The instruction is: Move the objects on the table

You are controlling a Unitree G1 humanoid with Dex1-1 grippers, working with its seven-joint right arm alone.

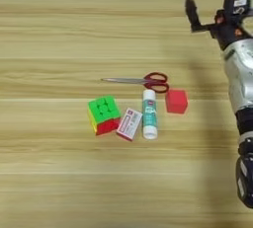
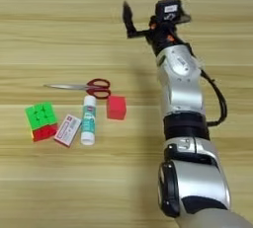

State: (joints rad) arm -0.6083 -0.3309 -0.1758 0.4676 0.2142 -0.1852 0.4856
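The tool (image 2: 143,17) is hanging open and empty over the far part of the table (image 1: 49,182), well apart from the objects. The red cube (image 2: 116,107) is lying nearest, beside the scissors (image 2: 91,87) and glue stick (image 2: 88,126). To grasp well, I think it should be descending straight over the cube, fingers clear of the scissors.

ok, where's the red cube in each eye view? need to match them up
Left eye view: red cube sits right of centre, at mid-height.
Right eye view: it sits left of centre, at mid-height.
Shared landmark: the scissors, whose red handles lie just up and left of the cube in both views; the glue stick lies close on its left.
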